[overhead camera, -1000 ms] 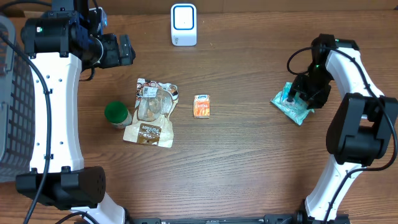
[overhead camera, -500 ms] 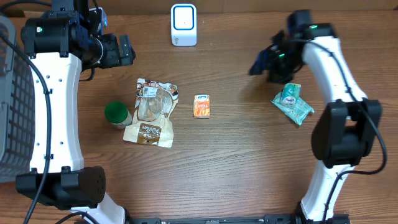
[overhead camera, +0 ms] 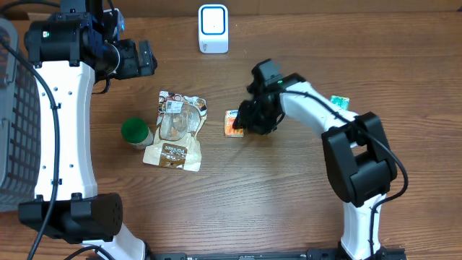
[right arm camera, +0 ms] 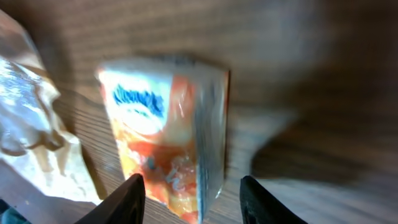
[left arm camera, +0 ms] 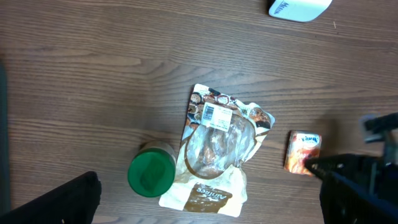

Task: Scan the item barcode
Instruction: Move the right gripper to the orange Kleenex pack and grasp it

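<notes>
Straddling the small orange carton (right arm camera: 163, 134), the right gripper (right arm camera: 193, 190) has its jaws partly open, one fingertip on each side of the box. A sliver of table shows between the carton and the finger on its shadowed side, so nothing is clamped. The carton lies flat on the wooden table (overhead camera: 289, 209) near its middle, just beside the right edge of a brown snack pouch (overhead camera: 175, 133). A green-lidded jar (overhead camera: 135, 131) stands touching the pouch's left side. The white scanner (overhead camera: 213, 29) stands at the far edge of the table, well apart from the carton. A teal packet (overhead camera: 339, 102) peeks out from behind the right arm. The left gripper (overhead camera: 148, 59) hangs above the table's far left with its jaws spread wide and empty, near a grey basket (overhead camera: 14, 130).
</notes>
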{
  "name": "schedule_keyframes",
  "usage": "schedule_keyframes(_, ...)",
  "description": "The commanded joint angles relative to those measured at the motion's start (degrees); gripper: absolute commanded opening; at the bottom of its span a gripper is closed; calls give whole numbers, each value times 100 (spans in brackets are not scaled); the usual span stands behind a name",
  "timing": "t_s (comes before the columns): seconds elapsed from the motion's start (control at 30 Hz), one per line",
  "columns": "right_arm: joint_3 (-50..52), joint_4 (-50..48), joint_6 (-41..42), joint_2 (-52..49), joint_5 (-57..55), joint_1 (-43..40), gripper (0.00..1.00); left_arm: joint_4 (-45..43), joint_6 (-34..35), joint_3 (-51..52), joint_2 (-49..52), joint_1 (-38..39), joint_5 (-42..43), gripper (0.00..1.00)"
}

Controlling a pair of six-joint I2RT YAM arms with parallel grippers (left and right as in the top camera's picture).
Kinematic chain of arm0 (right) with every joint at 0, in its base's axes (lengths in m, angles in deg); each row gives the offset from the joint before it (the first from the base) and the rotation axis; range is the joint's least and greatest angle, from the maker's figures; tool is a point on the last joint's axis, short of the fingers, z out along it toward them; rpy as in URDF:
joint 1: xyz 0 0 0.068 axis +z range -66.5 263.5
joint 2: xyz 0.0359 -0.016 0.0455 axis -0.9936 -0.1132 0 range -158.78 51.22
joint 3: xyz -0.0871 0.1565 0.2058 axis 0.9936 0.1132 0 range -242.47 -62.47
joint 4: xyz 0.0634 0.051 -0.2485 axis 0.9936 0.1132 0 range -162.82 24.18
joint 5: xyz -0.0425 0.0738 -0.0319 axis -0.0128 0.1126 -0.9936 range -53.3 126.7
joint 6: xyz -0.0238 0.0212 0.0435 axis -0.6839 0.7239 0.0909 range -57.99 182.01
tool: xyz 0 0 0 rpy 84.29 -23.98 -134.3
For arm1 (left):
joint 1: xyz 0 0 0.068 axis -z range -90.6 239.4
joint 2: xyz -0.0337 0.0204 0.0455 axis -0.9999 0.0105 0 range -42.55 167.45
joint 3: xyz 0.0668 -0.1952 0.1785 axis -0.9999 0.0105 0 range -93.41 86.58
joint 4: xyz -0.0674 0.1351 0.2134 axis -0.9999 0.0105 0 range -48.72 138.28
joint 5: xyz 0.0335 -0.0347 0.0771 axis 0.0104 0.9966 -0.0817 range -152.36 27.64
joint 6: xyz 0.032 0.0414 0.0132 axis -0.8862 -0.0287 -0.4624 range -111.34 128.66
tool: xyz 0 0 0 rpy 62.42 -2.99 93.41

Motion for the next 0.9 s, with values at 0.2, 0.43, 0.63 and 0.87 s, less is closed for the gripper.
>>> schedule_keyframes(0.2,223,-114,767,133,-643,133,18,0,39,-20,-37,-13,-37,100)
schedule_keyframes(0.43,63,87,-632,144,-302,-111,4,0,37,-20,-37,-13,-37,100)
schedule_keyframes(0.63,-348,619,-2487,157,826,-278,4,0,39,-20,-37,-13,-37,100)
schedule_keyframes(0.87,-901,863,-2645,157,3136,-577,4,0,39,-20,-37,-13,-37,100)
